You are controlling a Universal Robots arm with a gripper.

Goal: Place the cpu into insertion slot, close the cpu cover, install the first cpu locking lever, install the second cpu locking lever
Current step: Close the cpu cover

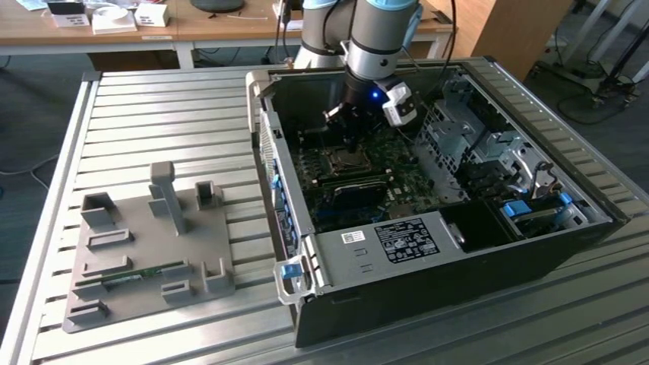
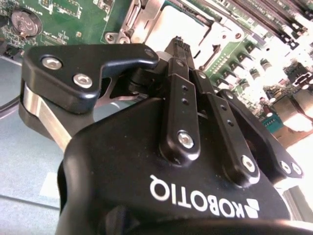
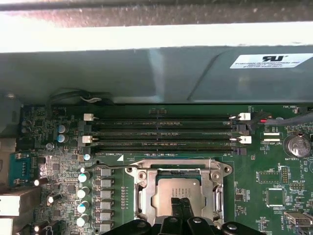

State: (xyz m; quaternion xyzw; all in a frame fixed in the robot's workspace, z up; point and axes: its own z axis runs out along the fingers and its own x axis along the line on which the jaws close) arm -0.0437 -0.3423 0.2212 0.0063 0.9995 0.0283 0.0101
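On the slatted table point(image 1: 152, 114) the computer case point(image 1: 426, 296) lies at the exterior view's right, a fixture plate point(image 1: 142, 251) at its left. Inside the case — the cpu point(image 3: 168, 193) sits in the window of the cpu cover point(image 3: 142, 196), memory slots point(image 3: 161, 129) alongside, the gripper point(image 3: 181, 203) directly over it.

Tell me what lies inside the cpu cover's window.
The cpu shows its silvery top through the window of the cpu cover. The gripper hides part of it; the insertion slot beneath is covered.
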